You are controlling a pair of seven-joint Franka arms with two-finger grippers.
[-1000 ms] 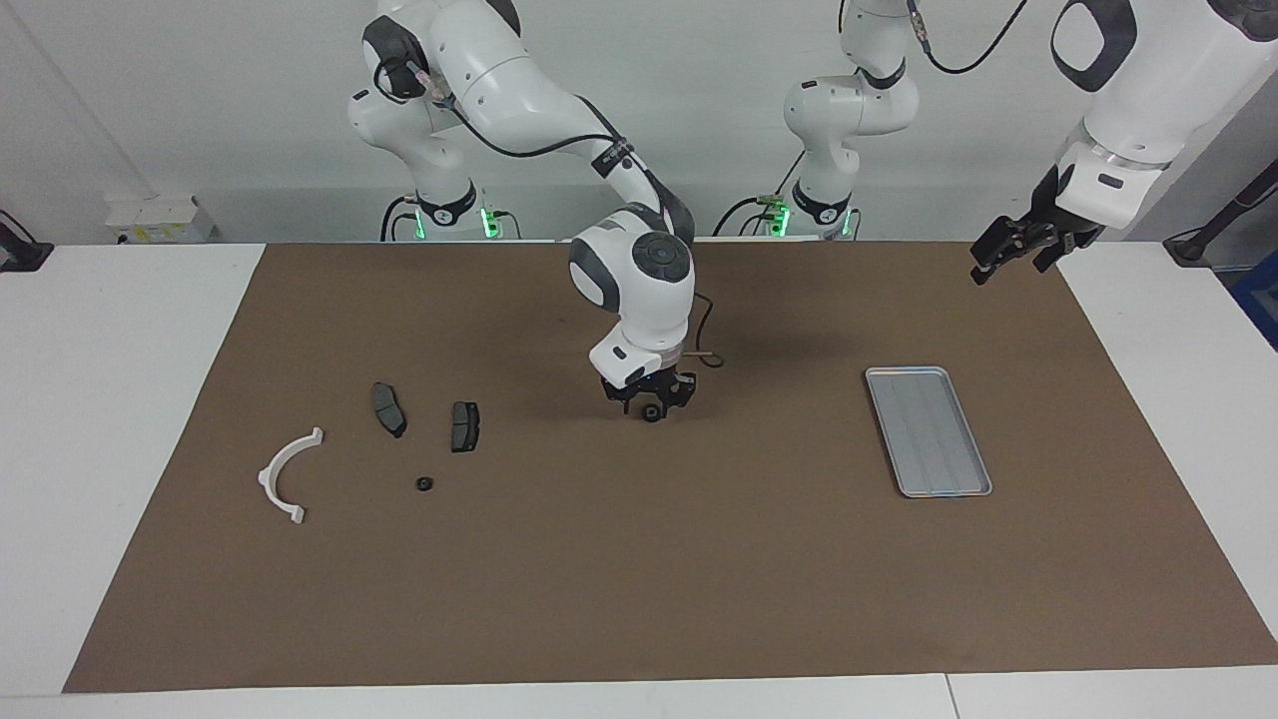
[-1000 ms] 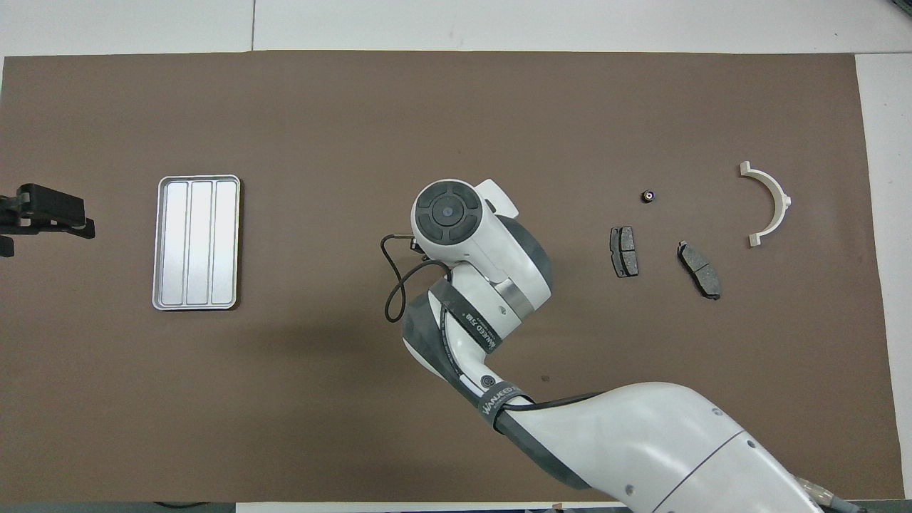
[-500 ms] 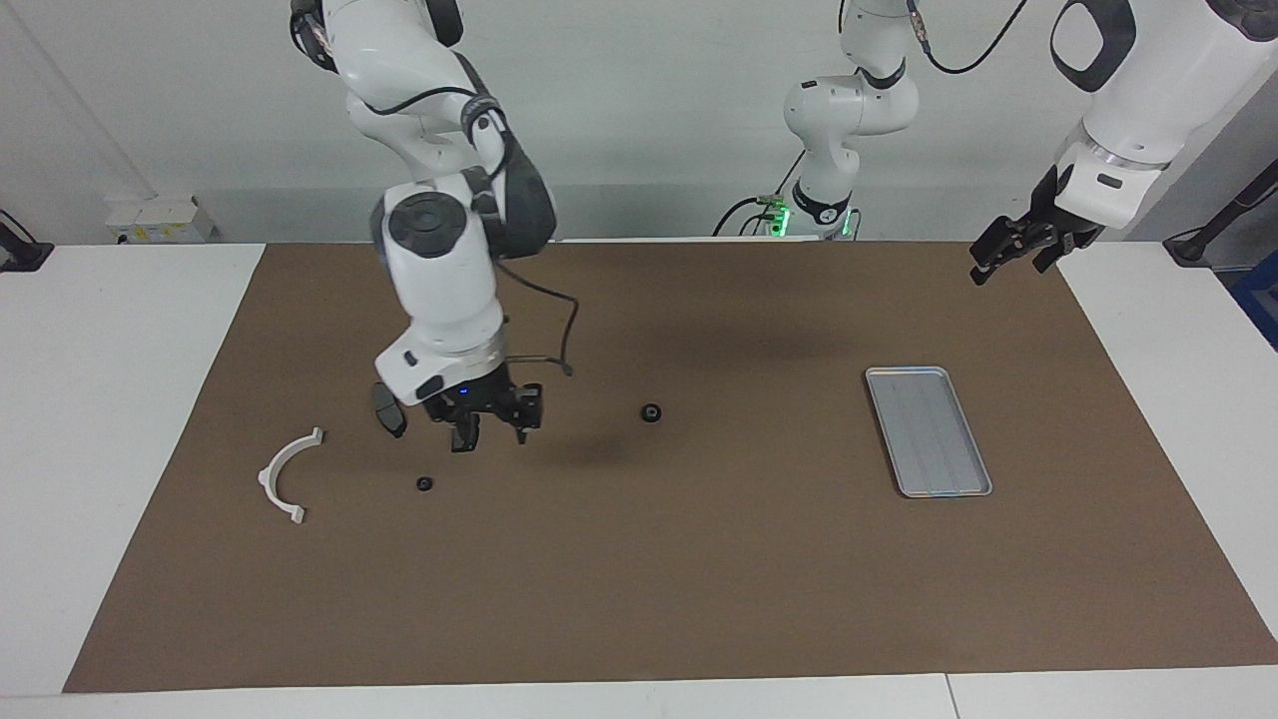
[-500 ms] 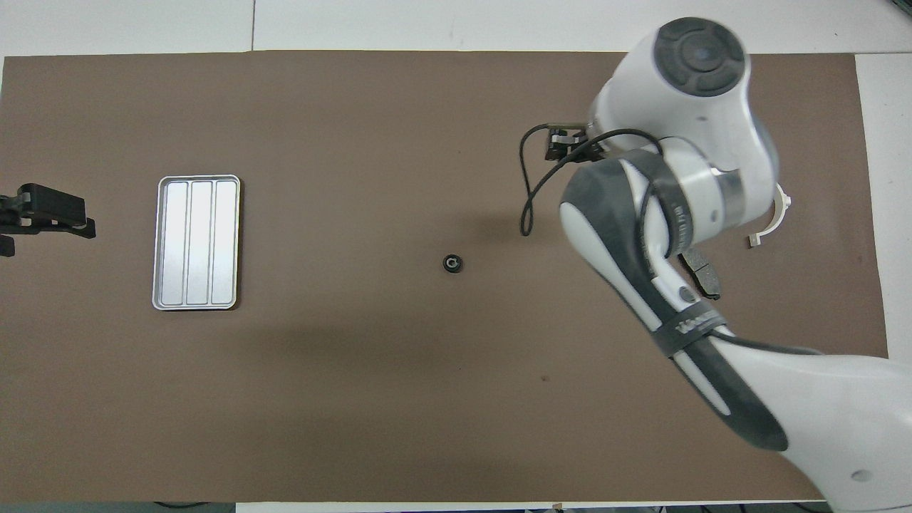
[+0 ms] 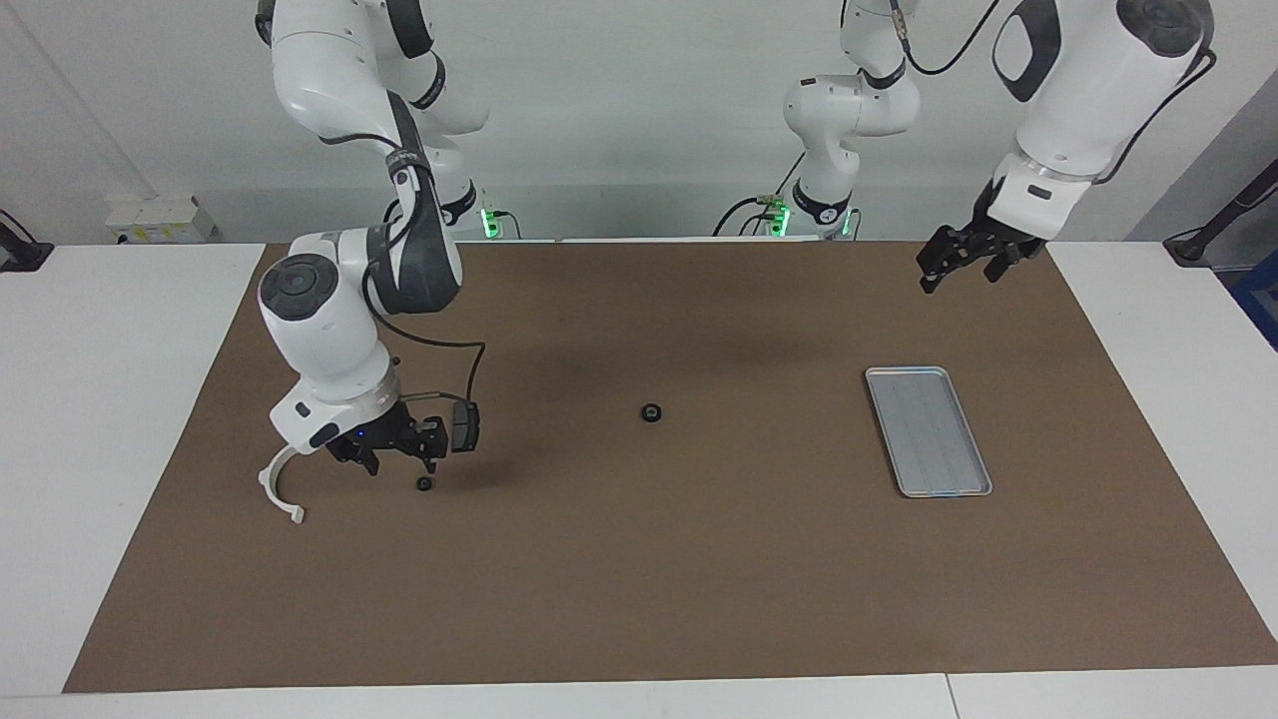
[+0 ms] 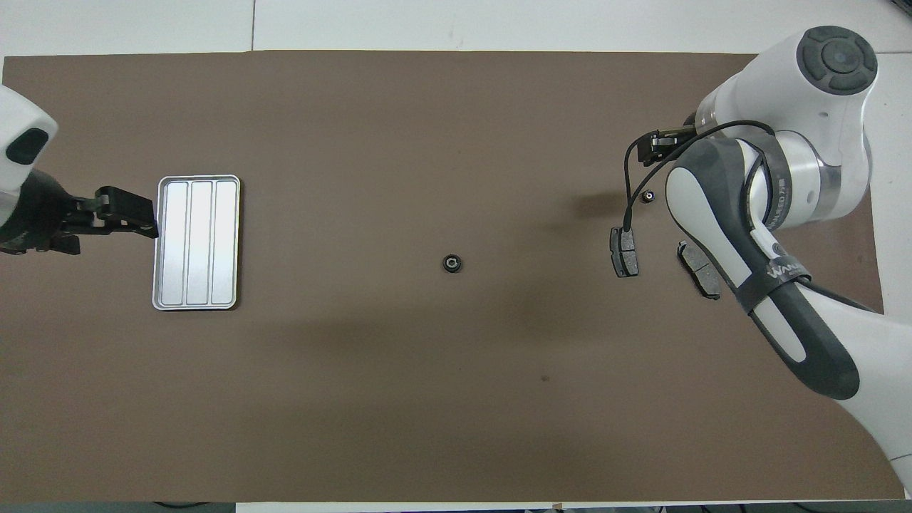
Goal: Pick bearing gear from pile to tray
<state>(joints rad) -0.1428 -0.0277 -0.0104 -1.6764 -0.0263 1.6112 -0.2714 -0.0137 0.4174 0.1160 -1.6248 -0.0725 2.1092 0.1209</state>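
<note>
A black round bearing gear (image 5: 651, 411) (image 6: 452, 263) lies alone mid-mat, between the pile and the tray. The silver ribbed tray (image 5: 927, 429) (image 6: 196, 242) lies toward the left arm's end and holds nothing. In the pile are a white half-ring bracket (image 5: 280, 489), two dark brake pads (image 6: 623, 251) (image 6: 698, 269) and a tiny black round piece (image 5: 424, 484) (image 6: 648, 196). My right gripper (image 5: 399, 461) hangs low over the pile, open, holding nothing, beside the tiny piece. Its wrist hides the bracket from overhead. Raised over the mat beside the tray, my left gripper (image 5: 963, 255) (image 6: 125, 214) is open.
A brown mat (image 5: 639, 599) covers most of the white table (image 5: 110, 399). The right arm's forearm (image 6: 769, 285) stretches over the pile's end of the mat.
My right gripper let go of the bearing gear mid-mat, then swung back over the pile. My left gripper moved in closer to the tray.
</note>
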